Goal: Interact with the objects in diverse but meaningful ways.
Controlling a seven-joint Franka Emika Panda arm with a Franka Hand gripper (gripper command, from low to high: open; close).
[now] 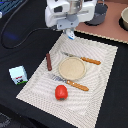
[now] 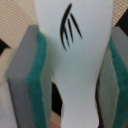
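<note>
My gripper (image 1: 70, 34) hangs over the far edge of the beige placemat (image 1: 102, 65), shut on a little white bottle-like piece (image 2: 75, 55). The wrist view shows that piece, marked with a black claw-like logo, squeezed between the two green-padded fingers (image 2: 36, 75). On the mat lie a dark brown sausage (image 1: 49, 61) and a round red tomato (image 1: 61, 92). A pale-blue-and-white milk carton (image 1: 18, 74) stands on the dark table at the exterior view's left, off the mat.
A tan round plate (image 1: 72, 67) sits mid-mat, between an orange-handled knife (image 1: 82, 59) and an orange-handled fork (image 1: 71, 83). A dark pot (image 1: 97, 14) and a bowl (image 1: 124, 19) stand on the wooden board at the back. A black cable (image 1: 15, 30) loops at the left.
</note>
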